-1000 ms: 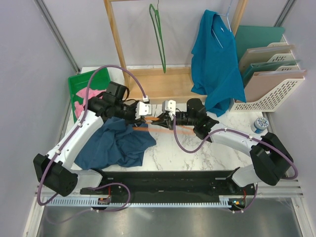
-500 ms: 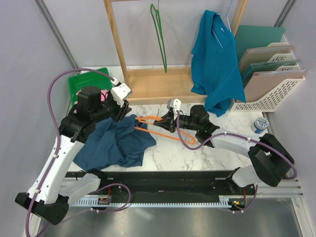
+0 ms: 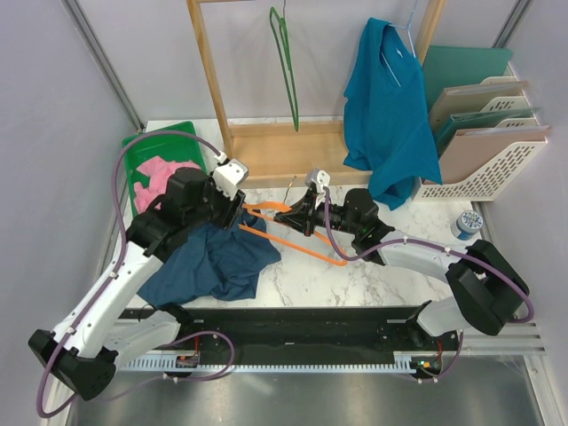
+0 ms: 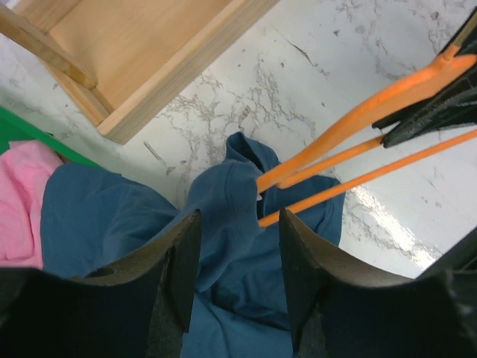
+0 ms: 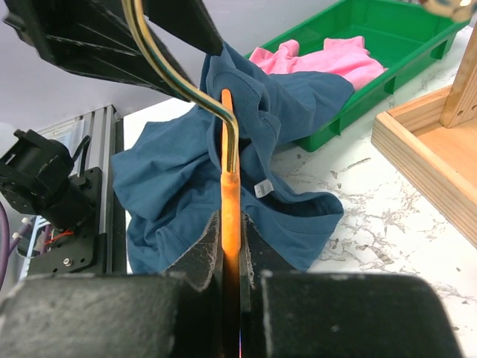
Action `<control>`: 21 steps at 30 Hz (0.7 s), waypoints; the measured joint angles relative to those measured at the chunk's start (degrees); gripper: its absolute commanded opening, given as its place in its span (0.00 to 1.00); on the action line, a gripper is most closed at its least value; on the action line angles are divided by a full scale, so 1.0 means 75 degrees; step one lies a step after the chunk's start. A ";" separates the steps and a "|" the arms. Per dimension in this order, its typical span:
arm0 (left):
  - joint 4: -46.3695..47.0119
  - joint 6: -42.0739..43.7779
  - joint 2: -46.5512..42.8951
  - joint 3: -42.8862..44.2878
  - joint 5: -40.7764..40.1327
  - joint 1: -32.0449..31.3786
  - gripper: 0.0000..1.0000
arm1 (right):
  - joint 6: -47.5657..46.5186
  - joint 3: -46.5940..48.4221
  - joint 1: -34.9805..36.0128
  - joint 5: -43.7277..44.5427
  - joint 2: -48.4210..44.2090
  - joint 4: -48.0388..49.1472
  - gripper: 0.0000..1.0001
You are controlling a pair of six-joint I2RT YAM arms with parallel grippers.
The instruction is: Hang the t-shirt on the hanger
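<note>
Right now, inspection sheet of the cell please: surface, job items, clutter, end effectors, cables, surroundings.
Surface: marble-pattern table, no spills seen.
Job's things: navy t-shirt crumpled at left; orange hanger has one end pushed into its cloth.
Clutter: green tray holding a pink garment; small round container at right.
End effectors: left end effector open above the t-shirt, holding nothing; right end effector shut on the hanger.
Cables: purple cables loop off both arms, the left one over the tray.
Surroundings: wooden rack with a green hanger and teal shirt; white file rack.
</note>
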 measured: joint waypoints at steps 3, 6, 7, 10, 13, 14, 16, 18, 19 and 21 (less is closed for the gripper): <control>0.0254 -0.0026 0.0184 -0.0026 -0.0507 -0.0254 0.51 | 0.0143 0.0000 0.0000 0.0000 0.0000 0.0023 0.00; 0.0446 -0.0023 0.0487 -0.0026 -0.0953 -0.0446 0.50 | 0.0277 0.0000 0.0000 0.0035 0.0000 0.0012 0.00; 0.0493 -0.0023 0.0551 -0.0032 -0.1078 -0.0507 0.50 | 0.0309 0.0000 -0.0003 0.0067 0.0000 -0.0029 0.00; 0.0627 -0.0023 0.0586 -0.0096 -0.1413 -0.0670 0.48 | 0.0460 0.0000 -0.0015 0.0152 0.0003 -0.0085 0.00; 0.0766 -0.0020 0.0554 -0.0210 -0.1682 -0.0793 0.41 | 0.0627 0.0032 -0.0012 0.0254 0.0041 -0.0102 0.00; 0.0775 -0.0017 0.0539 -0.0254 -0.1746 -0.0816 0.41 | 0.0682 0.0058 -0.0012 0.0268 0.0061 -0.0119 0.00; 0.0822 0.0000 0.0475 -0.0376 -0.1894 -0.0871 0.39 | 0.0825 0.0082 0.0000 0.0315 0.0087 -0.0201 0.00; 0.0842 0.0003 0.0440 -0.0466 -0.2008 -0.0918 0.35 | 0.0965 0.0085 0.0015 0.0329 0.0114 -0.0216 0.00; 0.0854 0.0009 0.0440 -0.0484 -0.2055 -0.0941 0.30 | 0.1032 0.0085 0.0017 0.0335 0.0134 -0.0213 0.00; 0.0868 0.0035 0.0446 -0.0498 -0.2072 -0.0947 0.09 | 0.1125 0.0085 0.0017 0.0326 0.0163 -0.0210 0.00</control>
